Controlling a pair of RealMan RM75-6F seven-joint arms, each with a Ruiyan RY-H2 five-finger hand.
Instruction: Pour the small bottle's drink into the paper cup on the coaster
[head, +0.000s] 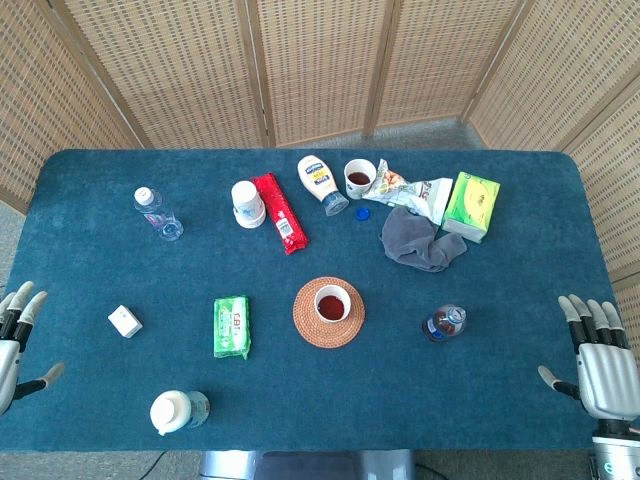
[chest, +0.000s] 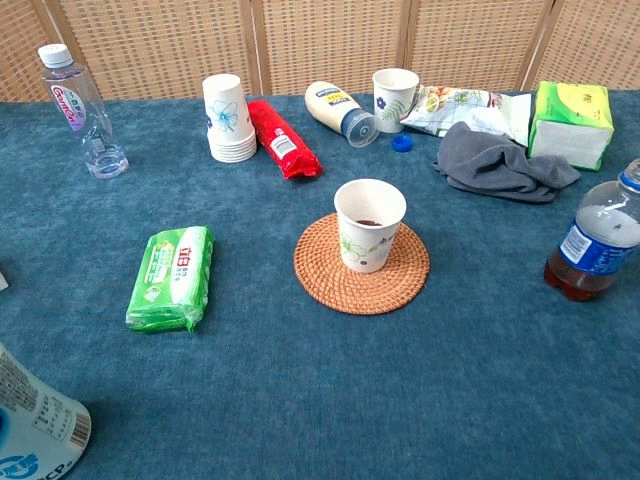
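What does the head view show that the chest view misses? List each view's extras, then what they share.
Head view only: both hands, left hand and right hand, open at the table's near corners, and a small white box. Chest view only: the cup's leaf print from the side, and the low level of the drink left in the small bottle. Both: the cup on the coaster with dark drink inside, the green pack, the grey cloth and the blue cap.

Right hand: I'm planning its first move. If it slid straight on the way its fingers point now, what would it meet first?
The right hand points toward the table's far edge. That line along the blue cloth looks free; the small bottle and tissue pack sit off to its left. Depth is uncertain.
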